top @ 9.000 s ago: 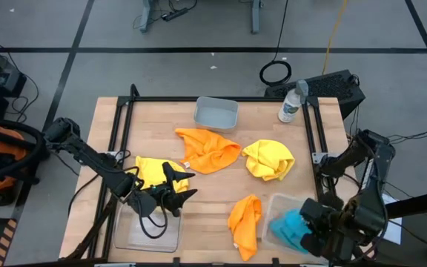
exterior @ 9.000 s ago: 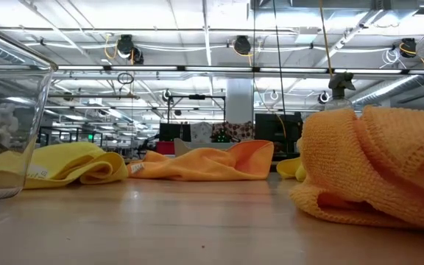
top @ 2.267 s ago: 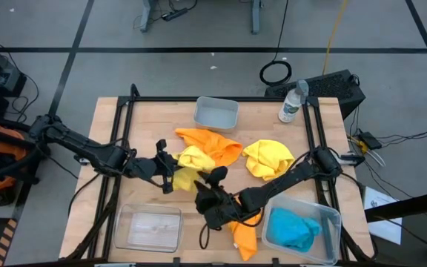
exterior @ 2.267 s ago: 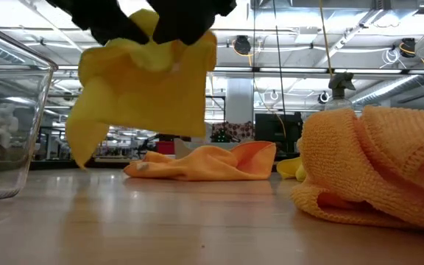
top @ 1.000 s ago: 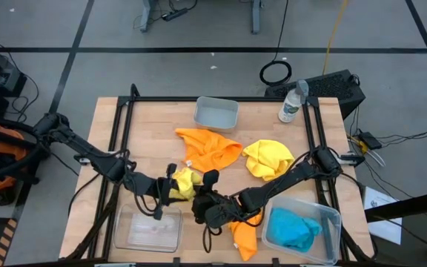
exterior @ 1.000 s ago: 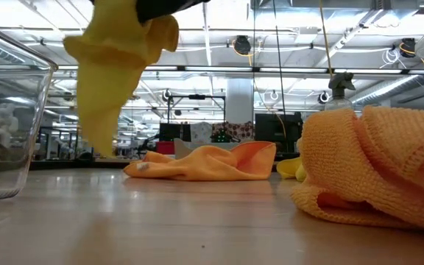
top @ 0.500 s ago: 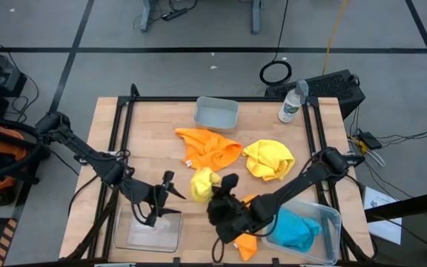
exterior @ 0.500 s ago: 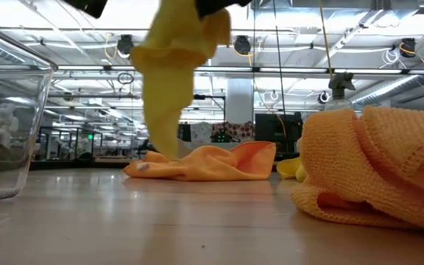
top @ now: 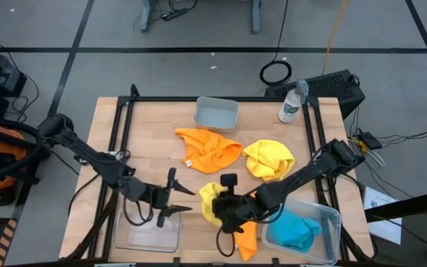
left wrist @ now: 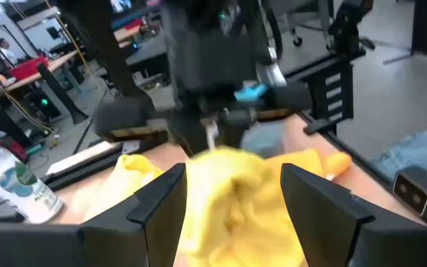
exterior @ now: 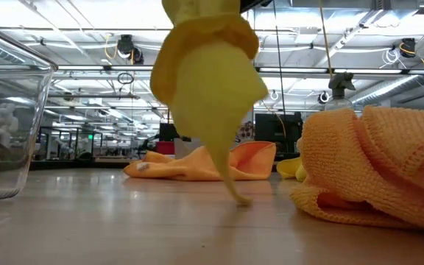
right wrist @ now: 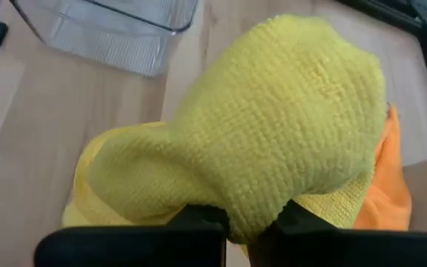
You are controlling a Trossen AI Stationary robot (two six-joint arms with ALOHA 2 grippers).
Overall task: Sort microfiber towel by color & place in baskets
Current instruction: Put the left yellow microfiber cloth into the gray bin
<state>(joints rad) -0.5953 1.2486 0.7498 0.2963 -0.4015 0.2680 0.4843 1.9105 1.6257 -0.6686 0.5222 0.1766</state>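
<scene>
yellow towel dangling above table, blue towel in basket

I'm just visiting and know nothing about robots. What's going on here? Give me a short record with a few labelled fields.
Right gripper: shut on a yellow towel, lifted above the table, hanging tip near the wood
Left gripper: open, holding nothing, above the empty clear bin
Blue towel: in the clear bin at the right
Grey bin: empty, at the far edge
On the table: two orange towels, another yellow one
Water bottle: upright at the far right corner
</scene>
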